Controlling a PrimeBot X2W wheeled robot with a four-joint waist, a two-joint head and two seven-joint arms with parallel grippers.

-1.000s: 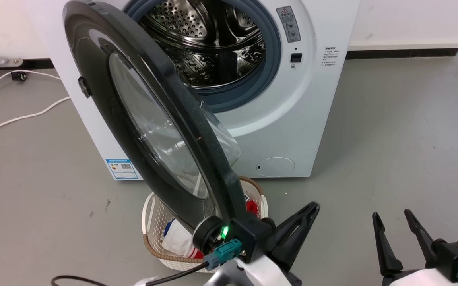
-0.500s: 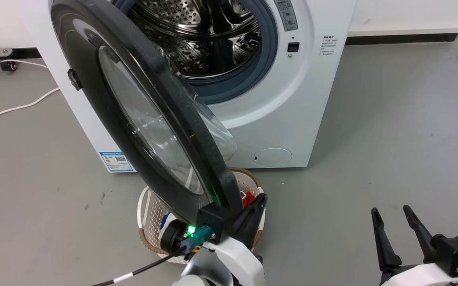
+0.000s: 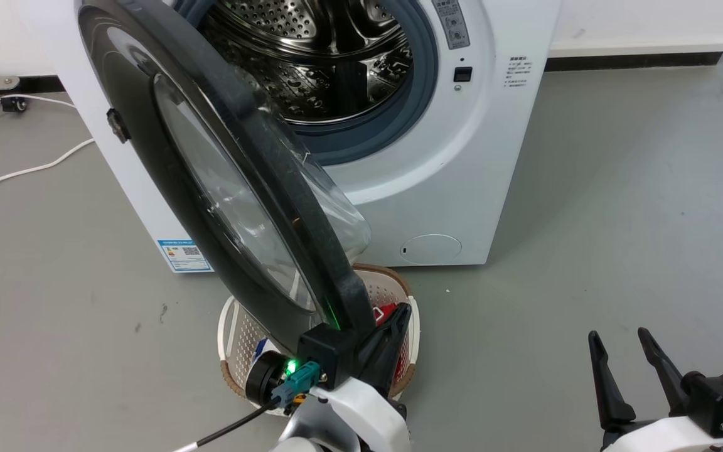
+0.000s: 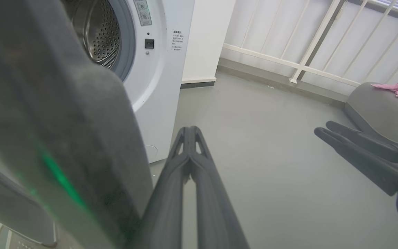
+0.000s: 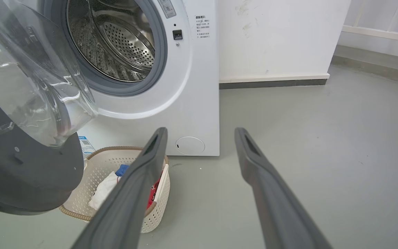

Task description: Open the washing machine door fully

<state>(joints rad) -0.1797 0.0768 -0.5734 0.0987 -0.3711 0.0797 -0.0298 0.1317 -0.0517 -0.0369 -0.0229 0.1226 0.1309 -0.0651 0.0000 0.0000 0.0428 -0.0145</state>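
Seeing my left pincer (image 3: 403,312) closed on nothing, just beside the lower rim of the door (image 3: 311,210) | right pincer (image 3: 617,334) open, well apart | door stands open over the basket (image 3: 238,331).

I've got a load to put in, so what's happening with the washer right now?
The robot is opening the washing machine door. Its left pincer is shut and sits against the inner side of the door's lower rim, apparently to push it wider. The door stands partly open and hangs over a laundry basket with clothes in it. The steel drum is exposed. The right pincer is open, holds nothing and is off to the side.
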